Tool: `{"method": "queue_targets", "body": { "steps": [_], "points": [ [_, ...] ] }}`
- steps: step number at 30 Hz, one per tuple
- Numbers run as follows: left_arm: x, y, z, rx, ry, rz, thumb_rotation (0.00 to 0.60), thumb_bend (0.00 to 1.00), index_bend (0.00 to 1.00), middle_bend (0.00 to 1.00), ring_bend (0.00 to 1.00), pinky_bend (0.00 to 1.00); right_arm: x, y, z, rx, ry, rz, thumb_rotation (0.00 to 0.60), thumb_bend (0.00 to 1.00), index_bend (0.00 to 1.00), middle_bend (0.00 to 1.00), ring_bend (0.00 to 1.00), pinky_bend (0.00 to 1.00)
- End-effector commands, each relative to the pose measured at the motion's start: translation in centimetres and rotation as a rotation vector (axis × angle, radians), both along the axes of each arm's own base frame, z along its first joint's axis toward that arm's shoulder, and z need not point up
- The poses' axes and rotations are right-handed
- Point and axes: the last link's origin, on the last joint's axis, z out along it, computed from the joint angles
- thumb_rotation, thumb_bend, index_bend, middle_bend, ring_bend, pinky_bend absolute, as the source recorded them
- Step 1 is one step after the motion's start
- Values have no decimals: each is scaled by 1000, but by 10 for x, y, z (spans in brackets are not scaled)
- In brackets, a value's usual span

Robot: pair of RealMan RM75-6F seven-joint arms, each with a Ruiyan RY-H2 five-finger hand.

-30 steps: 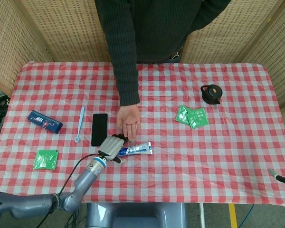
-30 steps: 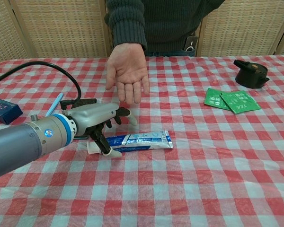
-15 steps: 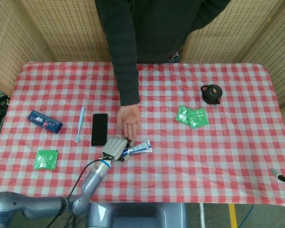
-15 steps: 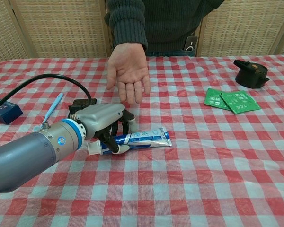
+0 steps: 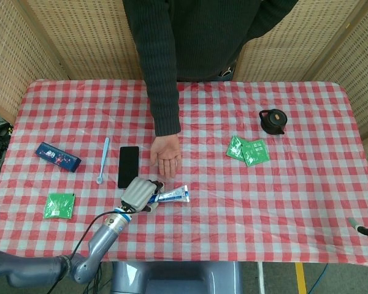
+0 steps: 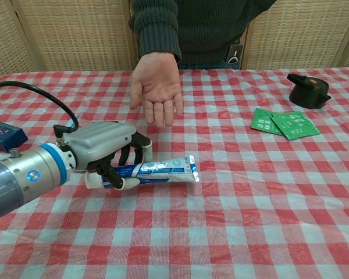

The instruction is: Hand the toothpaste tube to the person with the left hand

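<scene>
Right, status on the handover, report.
Left robot hand grips toothpaste tube, lifted off the cloth. Right hand partly in view. Person's palm open beyond it, path clear.

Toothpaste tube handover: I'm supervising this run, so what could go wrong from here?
The left hand holds the toothpaste tube only near its cap end, so the long free end could sag or slip out. The person's open palm waits close above and behind, so a quick lift might bump their fingers.

Checked table (image 5: 306, 184): black phone (image 5: 128, 166), blue box (image 5: 57, 156), green packets (image 5: 249, 150), perhaps a toothbrush (image 5: 103, 160).
</scene>
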Motion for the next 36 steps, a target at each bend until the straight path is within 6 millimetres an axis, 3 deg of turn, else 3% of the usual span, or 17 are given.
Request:
{"method": "queue_targets", "body": {
  "steps": [1, 7, 11, 16, 21, 26, 36],
  "points": [
    [-14, -15, 21, -28, -3, -60, 600, 419, 646, 507, 556, 682, 1, 0, -2, 3, 5, 2, 600, 0, 90, 0, 0, 0],
    [-20, -37, 52, -58, -25, -173, 600, 418, 654, 512, 561, 682, 3, 0, -6, 6, 16, 3, 600, 0, 90, 0, 0, 0],
    [-9, -41, 79, -8, -83, -238, 600, 419, 659, 515, 564, 683, 4, 0, -6, 4, 18, 4, 600, 0, 90, 0, 0, 0],
    [11, -21, 109, 111, -134, -260, 600, 419, 659, 514, 564, 683, 5, 0, -6, 3, 16, 8, 600, 0, 90, 0, 0, 0],
    [24, 8, 121, 203, -111, -247, 600, 418, 659, 515, 565, 683, 4, 0, -4, -1, 10, 6, 600, 0, 90, 0, 0, 0],
    [30, 27, 115, 214, -67, -208, 600, 418, 658, 515, 564, 682, 3, -1, -3, -1, 6, 3, 600, 0, 90, 0, 0, 0],
    [30, 51, 77, 213, 0, -148, 600, 412, 645, 515, 564, 682, 0, -3, 0, -5, -4, -5, 600, 0, 90, 0, 0, 0]
  ]
}}
